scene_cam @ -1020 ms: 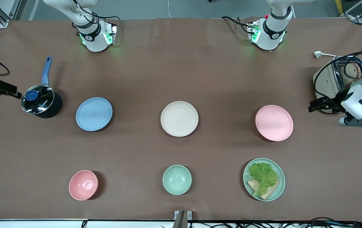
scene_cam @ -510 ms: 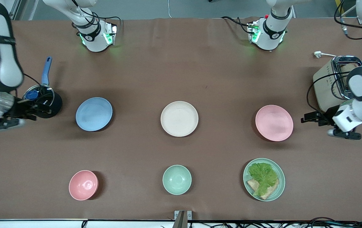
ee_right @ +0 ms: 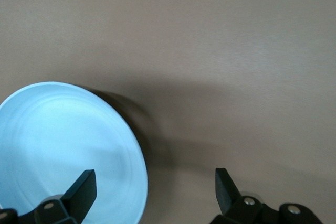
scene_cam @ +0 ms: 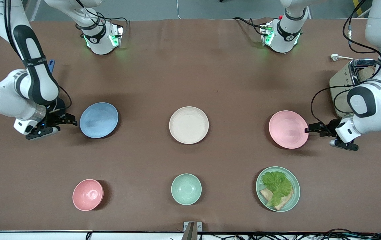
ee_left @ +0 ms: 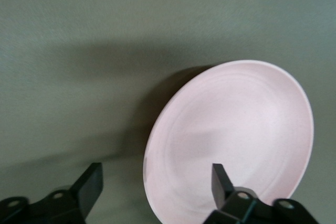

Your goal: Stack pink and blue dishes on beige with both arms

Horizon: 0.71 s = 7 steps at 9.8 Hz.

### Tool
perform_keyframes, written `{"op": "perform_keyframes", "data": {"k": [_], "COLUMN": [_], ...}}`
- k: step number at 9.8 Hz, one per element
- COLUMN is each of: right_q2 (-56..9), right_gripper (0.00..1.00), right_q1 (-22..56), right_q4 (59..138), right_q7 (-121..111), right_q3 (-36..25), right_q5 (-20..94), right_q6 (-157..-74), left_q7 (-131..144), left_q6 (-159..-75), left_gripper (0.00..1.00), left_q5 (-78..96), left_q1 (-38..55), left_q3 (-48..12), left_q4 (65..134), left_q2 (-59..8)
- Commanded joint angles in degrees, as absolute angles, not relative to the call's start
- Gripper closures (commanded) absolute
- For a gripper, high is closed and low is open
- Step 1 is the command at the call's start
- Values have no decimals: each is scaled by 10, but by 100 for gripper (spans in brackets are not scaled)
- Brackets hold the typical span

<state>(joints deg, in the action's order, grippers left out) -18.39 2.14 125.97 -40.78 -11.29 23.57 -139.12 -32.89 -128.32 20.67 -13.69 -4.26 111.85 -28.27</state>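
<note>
Now the right gripper (scene_cam: 67,120), fingers spread wide, hangs beside the blue plate (scene_cam: 99,120) at the right arm's end. Midway sits the beige plate (scene_cam: 189,125). Toward the left arm's end, the left gripper (scene_cam: 312,129), also spread wide, meets the pink plate's (scene_cam: 287,128) rim.

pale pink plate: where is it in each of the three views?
Front view: the shallow round matte pale pink plate lies toward the left arm's end of the table, the open left gripper at its rim.
Left wrist view: plate ahead of the fingers.
Right wrist view: not in it.
Shared landmark: the left gripper.
</note>
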Motion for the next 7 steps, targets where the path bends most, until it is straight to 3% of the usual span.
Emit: {"op": "perform_keyframes", "data": {"k": [1, 3, 5, 7], "right_q2": [-204, -225, -234, -233], "right_gripper": [0, 0, 1, 19], "right_q1": [22, 21, 25, 25], "right_q4": [1273, 1275, 1281, 1286], "right_q7": [-480, -553, -566, -567], "right_q3": [-111, -111, -107, -105], "right_q5": [331, 401, 431, 431], "right_q6": [-1402, -1402, -1401, -1399], "left_q7": [-344, -344, -344, -344], "left_q6": [-1297, -1297, -1297, -1297], "left_gripper": [34, 50, 60, 75], "left_q5": [218, 219, 219, 219], "left_q1": [-140, -140, -140, -141], "left_q3": [-48, -48, -48, -48], "left_q4": [1123, 1123, 1122, 1121], "left_q2": [-309, -318, -322, -323]}}
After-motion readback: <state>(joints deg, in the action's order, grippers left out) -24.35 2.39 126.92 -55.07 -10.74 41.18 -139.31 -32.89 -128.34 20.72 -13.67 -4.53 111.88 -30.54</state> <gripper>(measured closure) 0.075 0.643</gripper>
